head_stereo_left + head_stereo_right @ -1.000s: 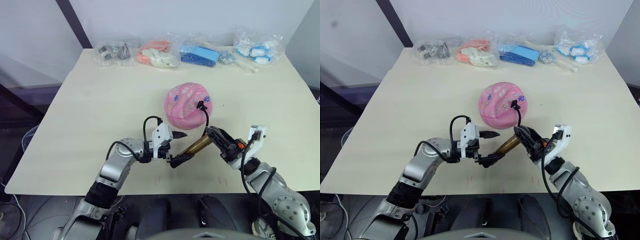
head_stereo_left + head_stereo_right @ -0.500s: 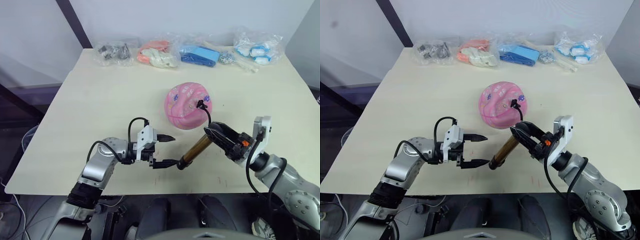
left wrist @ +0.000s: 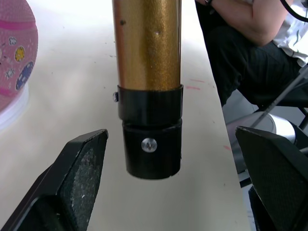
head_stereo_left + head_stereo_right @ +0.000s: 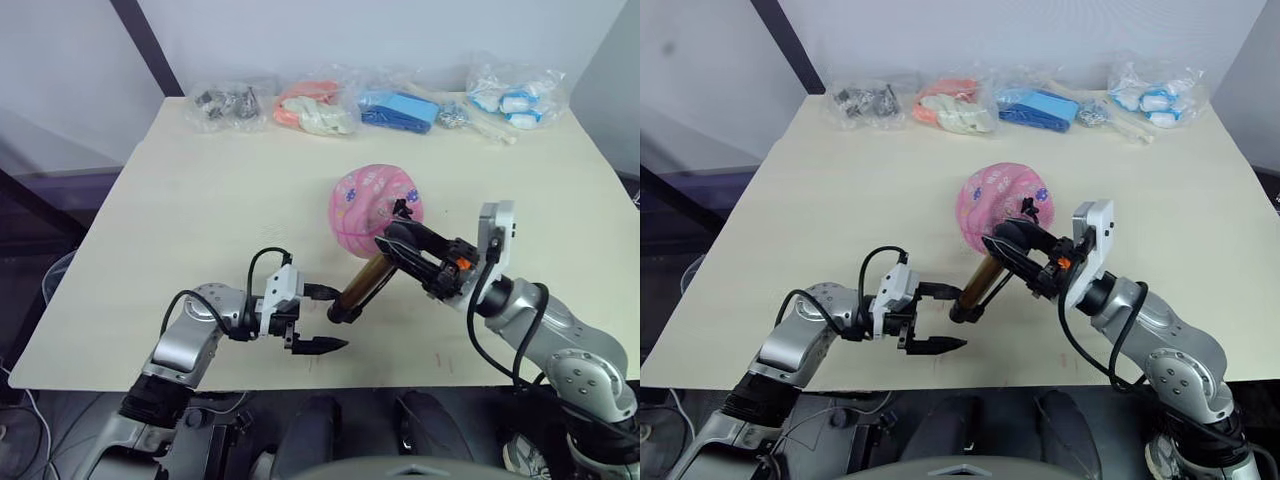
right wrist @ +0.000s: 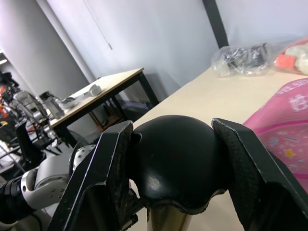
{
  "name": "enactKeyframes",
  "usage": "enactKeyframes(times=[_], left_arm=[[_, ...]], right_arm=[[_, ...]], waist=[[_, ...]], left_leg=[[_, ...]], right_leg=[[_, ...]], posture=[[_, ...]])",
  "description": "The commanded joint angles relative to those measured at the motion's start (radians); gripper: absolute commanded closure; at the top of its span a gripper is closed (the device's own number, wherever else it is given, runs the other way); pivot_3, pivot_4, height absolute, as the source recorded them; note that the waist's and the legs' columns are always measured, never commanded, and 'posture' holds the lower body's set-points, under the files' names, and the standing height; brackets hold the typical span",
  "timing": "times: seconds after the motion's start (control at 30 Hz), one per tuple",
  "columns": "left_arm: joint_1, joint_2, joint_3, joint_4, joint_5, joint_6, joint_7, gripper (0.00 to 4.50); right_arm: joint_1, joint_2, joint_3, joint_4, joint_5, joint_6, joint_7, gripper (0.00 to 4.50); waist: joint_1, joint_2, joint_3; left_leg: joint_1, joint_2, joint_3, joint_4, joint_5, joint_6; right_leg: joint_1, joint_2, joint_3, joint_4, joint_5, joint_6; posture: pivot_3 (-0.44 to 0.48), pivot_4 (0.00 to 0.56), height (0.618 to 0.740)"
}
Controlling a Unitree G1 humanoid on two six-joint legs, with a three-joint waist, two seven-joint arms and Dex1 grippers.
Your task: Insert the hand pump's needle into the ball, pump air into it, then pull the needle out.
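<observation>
The left gripper is wide open, its two black fingers on either side of the black end cap of the hand pump without touching it. The shiny bronze-gold barrel slopes up to the right, where the right gripper clamps its rounded black top. Just behind lies the pink rubber ball, dome-shaped, on the pale table.

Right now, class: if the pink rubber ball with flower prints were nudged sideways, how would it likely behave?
The pink rubber ball looks dented and dome-shaped, so it would probably slide or rock rather than roll. Its skin likely gives when pressed. The thin black hose plugged into it may tug it back.
</observation>
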Motion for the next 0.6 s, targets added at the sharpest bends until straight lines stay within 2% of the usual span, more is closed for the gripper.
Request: enactKeyframes(times=[0.03,0.2,0.37,0.6], left_arm=[[0.002,0.003,0.025,-0.022,-0.013,-0.009,0.004,0.03],[-0.004,0.006,0.017,-0.024,-0.043,0.035,-0.024,0.03],[-0.066,0.03,-0.016,0.046,-0.02,0.039,-0.108,0.03],[-0.133,0.007,-0.073,0.114,0.019,0.028,-0.16,0.03]], right_arm=[[-0.031,0.013,0.014,-0.019,0.0,0.002,0.02,2.38],[-0.039,-0.012,0.007,-0.022,-0.01,0.025,0.045,2.38],[-0.077,-0.075,-0.011,-0.016,-0.013,0.053,0.086,2.38],[-0.119,-0.11,-0.006,-0.03,-0.005,0.095,0.103,2.38]], waist=[[-0.004,0.0,0.0],[-0.006,0.0,0.0],[-0.008,0.0,0.0],[-0.01,0.0,0.0]], left_leg=[[0.0,0.0,0.0,0.0,0.0,0.0],[0.0,0.0,0.0,0.0,0.0,0.0],[0.0,0.0,0.0,0.0,0.0,0.0],[0.0,0.0,0.0,0.0,0.0,0.0]], right_leg=[[0.0,0.0,0.0,0.0,0.0,0.0],[0.0,0.0,0.0,0.0,0.0,0.0],[0.0,0.0,-0.001,0.001,0.0,0.0],[0.0,0.0,0.0,0.0,0.0,0.0]], posture=[[0.0,0.15,0.74],[0.0,0.15,0.74],[0.0,0.15,0.74],[0.0,0.15,0.74]])
